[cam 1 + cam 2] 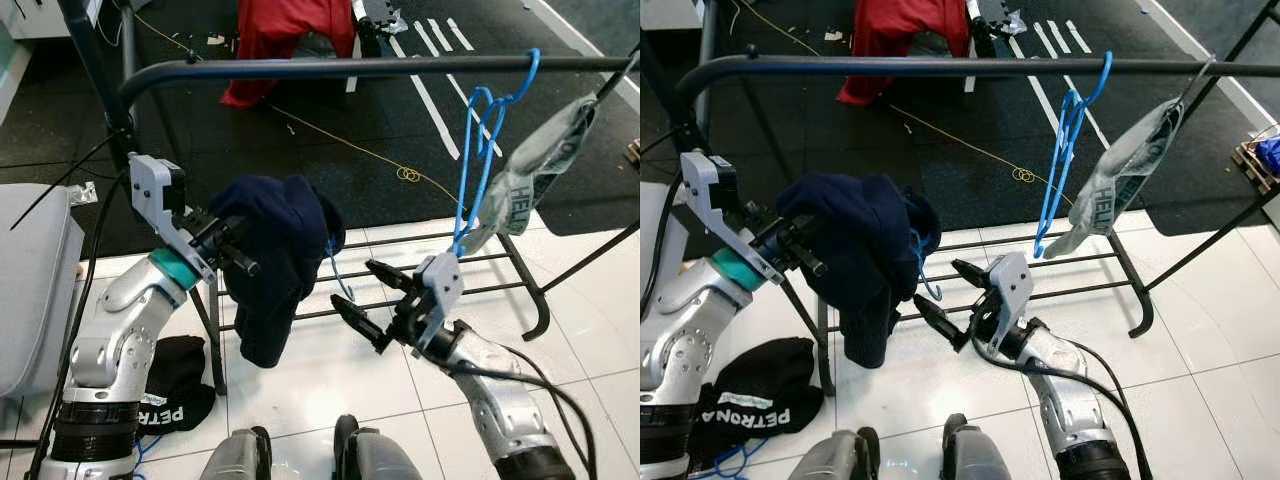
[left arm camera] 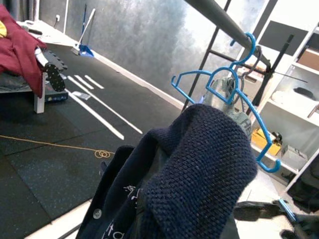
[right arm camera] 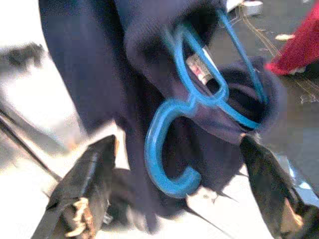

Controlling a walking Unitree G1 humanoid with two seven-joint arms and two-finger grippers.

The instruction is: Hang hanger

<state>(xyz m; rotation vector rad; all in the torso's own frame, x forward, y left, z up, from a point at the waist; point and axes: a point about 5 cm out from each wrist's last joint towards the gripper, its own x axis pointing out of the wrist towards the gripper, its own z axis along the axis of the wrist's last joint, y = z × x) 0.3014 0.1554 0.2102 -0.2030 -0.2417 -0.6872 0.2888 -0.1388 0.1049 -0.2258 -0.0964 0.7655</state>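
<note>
Hanger (image 3: pixel 184 134) hook points down from sweater (image 1: pixel 270 250) in left gripper (image 1: pixel 228 250); right gripper (image 1: pixel 370 300) gapes.

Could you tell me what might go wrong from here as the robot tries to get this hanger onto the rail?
1. The left gripper holds the navy garment bunched up; it could slip off its blue hanger.
2. The right gripper is open, and the hanger's hook hangs between its fingers ungripped; closing off-centre could knock it aside.
3. The rail already carries an empty blue hanger and a grey garment, which a lift could snag.
</note>
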